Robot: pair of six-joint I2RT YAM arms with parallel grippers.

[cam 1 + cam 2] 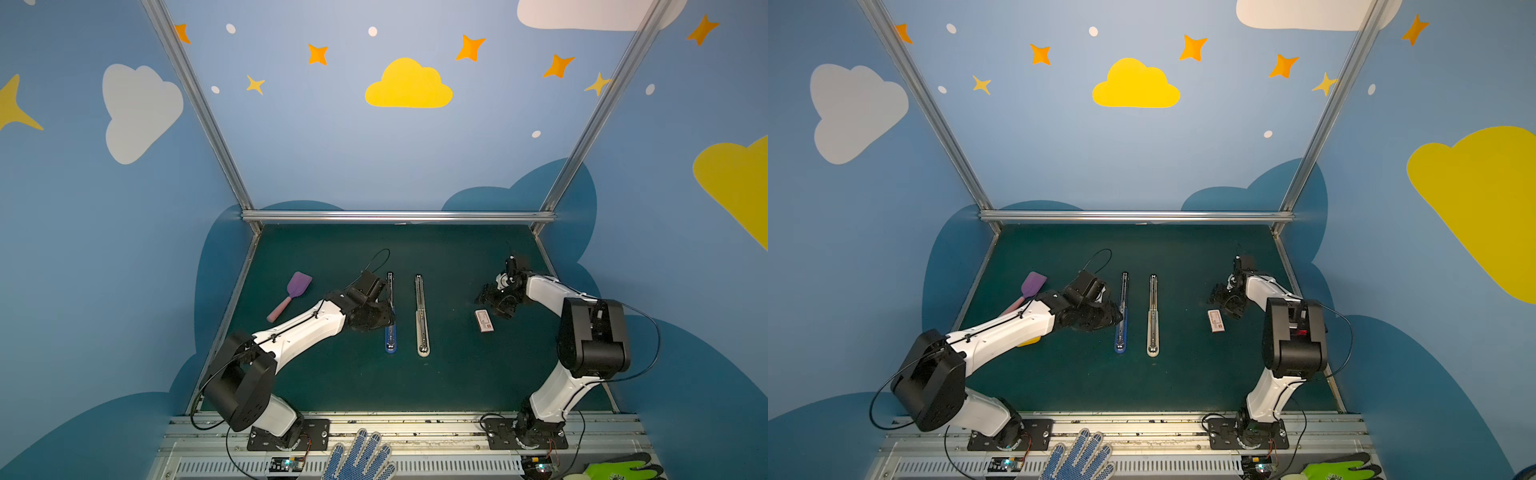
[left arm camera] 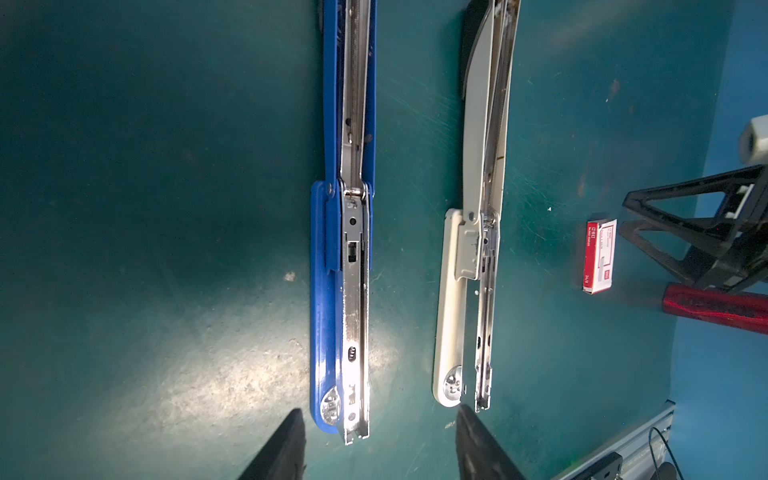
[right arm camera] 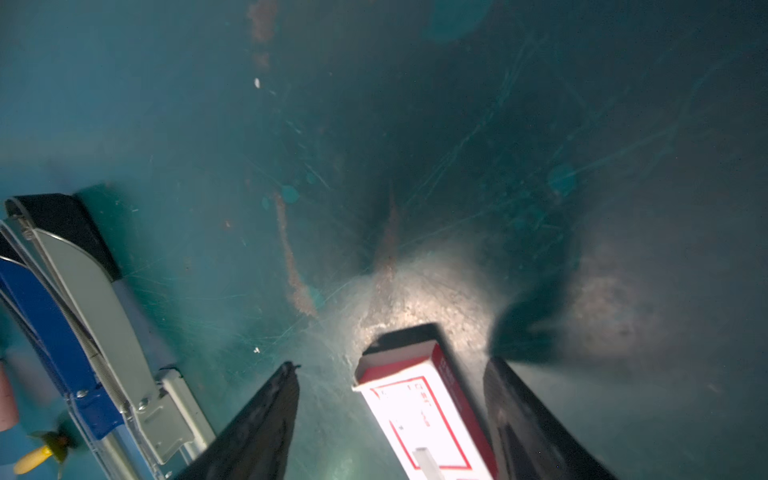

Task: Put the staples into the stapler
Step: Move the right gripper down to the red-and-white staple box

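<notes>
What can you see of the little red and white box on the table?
The box is small, flat white cardboard with red sides and a red frame and print on top. It looks closed and lies flat on the green table, right of the beige stapler in both top views. The right end effector hovers near it, open, with its fingers not around it, so only the table seems to touch it.

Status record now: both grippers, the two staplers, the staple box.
blue stapler: plastic body, metal rail, opened flat on green mat
cream stapler: opened flat, parallel beside it, apart
staple box: small white-and-red cardboard, flat on mat
left gripper: open, at blue stapler's end
right gripper: open, hovering near staple box, not touching
</notes>
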